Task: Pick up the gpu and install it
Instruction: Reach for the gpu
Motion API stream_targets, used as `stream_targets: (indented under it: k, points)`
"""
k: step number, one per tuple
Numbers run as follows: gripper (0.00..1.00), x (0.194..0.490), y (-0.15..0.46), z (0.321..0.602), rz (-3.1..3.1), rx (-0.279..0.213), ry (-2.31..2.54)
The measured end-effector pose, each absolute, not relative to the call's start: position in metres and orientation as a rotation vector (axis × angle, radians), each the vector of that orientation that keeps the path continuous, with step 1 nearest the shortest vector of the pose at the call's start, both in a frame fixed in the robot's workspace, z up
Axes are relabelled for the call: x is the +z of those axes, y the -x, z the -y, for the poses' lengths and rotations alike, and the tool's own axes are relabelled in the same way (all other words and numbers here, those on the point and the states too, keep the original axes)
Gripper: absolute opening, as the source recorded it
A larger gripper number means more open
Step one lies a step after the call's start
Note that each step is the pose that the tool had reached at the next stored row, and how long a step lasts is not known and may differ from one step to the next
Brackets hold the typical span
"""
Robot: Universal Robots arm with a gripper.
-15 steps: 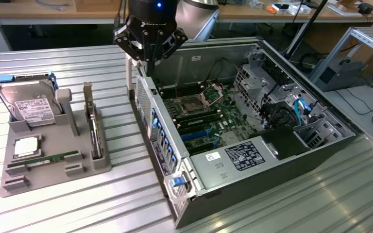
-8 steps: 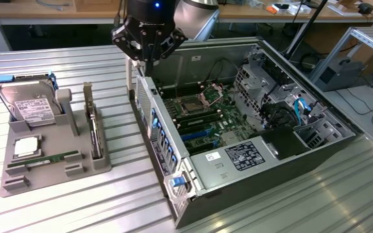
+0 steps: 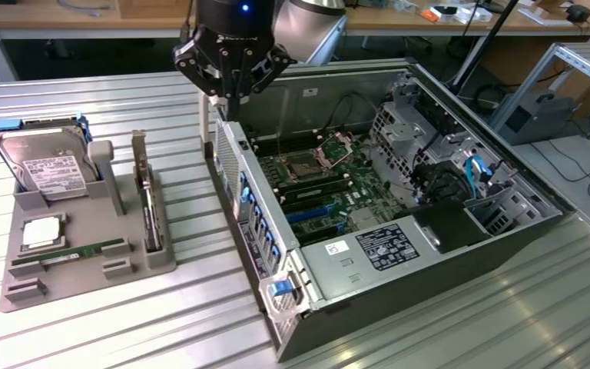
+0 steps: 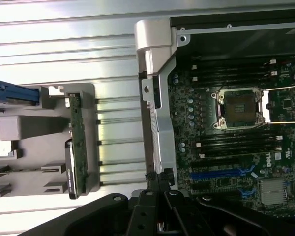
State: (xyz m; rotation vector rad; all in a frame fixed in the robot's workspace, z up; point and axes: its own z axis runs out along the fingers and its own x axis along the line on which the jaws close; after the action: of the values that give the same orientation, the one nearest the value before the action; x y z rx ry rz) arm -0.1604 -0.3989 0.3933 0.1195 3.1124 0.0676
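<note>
The gpu [image 3: 148, 201] is a thin dark card standing on edge in a slot of the grey holder [image 3: 85, 280], at the exterior view's left, with its metal bracket end pointing to the back. In the wrist view the gpu [image 4: 74, 143] sits in the same holder. My gripper [image 3: 236, 98] hangs above the back corner of the open computer case [image 3: 274, 307], a short way from the card toward the exterior view's right. Its fingers [image 4: 152, 216] are shut with nothing between them.
The holder also carries a silver hard drive [image 3: 44, 165], a processor [image 3: 41, 231] and a green RAM stick [image 3: 70, 252]. Inside the case lie the motherboard with its open processor socket [image 4: 238, 108] and a blue card slot [image 4: 219, 173]. Everything rests on a ribbed metal table [image 3: 120, 330].
</note>
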Motion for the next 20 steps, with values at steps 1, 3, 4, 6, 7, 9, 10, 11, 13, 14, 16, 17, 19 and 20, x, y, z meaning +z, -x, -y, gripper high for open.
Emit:
stream_targets:
  k: [1, 3, 4, 6, 7, 9, 10, 11, 13, 14, 16, 17, 19, 20]
  points:
    - [0.11, 0.3933, 0.1607, 0.3989, -3.112, 0.068, -0.12]
    - [0.11, 0.3933, 0.1611, 0.3989, -3.112, 0.068, -0.12]
    - [0.11, 0.3933, 0.1615, 0.3989, -3.112, 0.068, -0.12]
    - [0.11, 0.3933, 0.1621, 0.3989, -3.112, 0.067, -0.119]
    - [0.11, 0.3933, 0.1623, 0.3989, -3.112, 0.067, -0.119]
    - [0.11, 0.3933, 0.1627, 0.3989, -3.112, 0.067, -0.12]
    - [0.11, 0.3933, 0.163, 0.3989, -3.112, 0.067, -0.119]
    - [0.11, 0.3933, 0.1632, 0.3989, -3.112, 0.067, -0.12]
    - [0.11, 0.3933, 0.1639, 0.3989, -3.112, 0.067, -0.119]
    - [0.11, 0.3933, 0.1642, 0.3989, -3.112, 0.066, -0.119]
    - [0.11, 0.3933, 0.165, 0.3989, -3.112, 0.066, -0.119]
    - [0.11, 0.3933, 0.1653, 0.3989, -3.112, 0.066, -0.119]
    - [0.11, 0.3933, 0.166, 0.3989, -3.112, 0.066, -0.119]
    - [0.11, 0.3933, 0.1663, 0.3989, -3.112, 0.065, -0.119]
